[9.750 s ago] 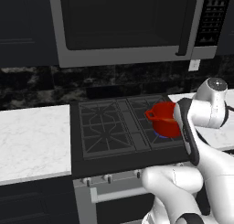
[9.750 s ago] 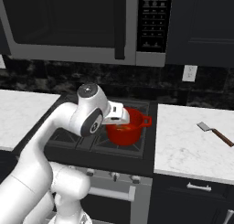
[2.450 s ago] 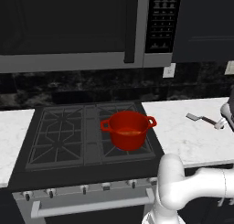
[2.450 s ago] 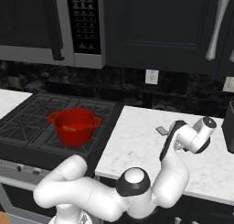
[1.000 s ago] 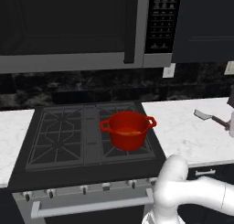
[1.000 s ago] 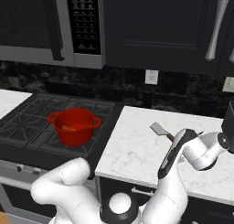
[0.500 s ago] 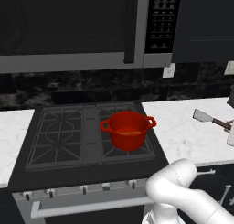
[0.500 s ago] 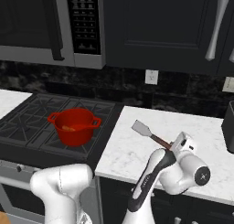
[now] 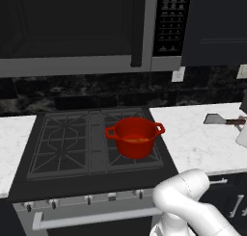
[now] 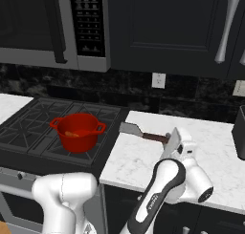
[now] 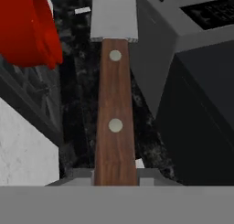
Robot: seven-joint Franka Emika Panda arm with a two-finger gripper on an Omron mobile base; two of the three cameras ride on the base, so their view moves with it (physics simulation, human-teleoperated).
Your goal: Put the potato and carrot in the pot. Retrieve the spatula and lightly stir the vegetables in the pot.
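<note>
Now that the spatula (image 10: 143, 134) is off the bench (image 10: 143, 156) and in the air, retrieval looks done. The claw (image 10: 173, 141) is clamped on the brown handle end; in the hand view the handle (image 11: 115, 122) runs straight out from between the claw tips w/ the grey blade (image 11: 114, 16) at the far end.

What changed: a sec ago the spatula was held further out over the white bench, blade a good way from the stove. Half a sec ago it had swung toward the stove, and now the blade (image 10: 129, 129) hangs over the bench, short of the edge nearest the stove (image 10: 43, 128). In the left base view it sits at the far right, above the bench (image 9: 223, 119). Base cams haven't shifted over that last sec, so this is arm motion, not driving.

Red pot (image 10: 78, 131) sits on the stove, ahead of the claw beyond the blade tip, apart from it. Its red wall (image 11: 27, 29) shows up beside the blade in the hand view. Inside the pot there's an orange bit, prob the carrot (image 10: 72, 133); a paler patch next to it in the left base view may be the potato (image 9: 140, 140), too small to be sure.

Meaning for task: veg seem in, tool is in hand, so what's left is carrying the blade on over the rim, dipping it down and stirring gently. Grip is far back on the handle, so the blade could wobble.
</note>
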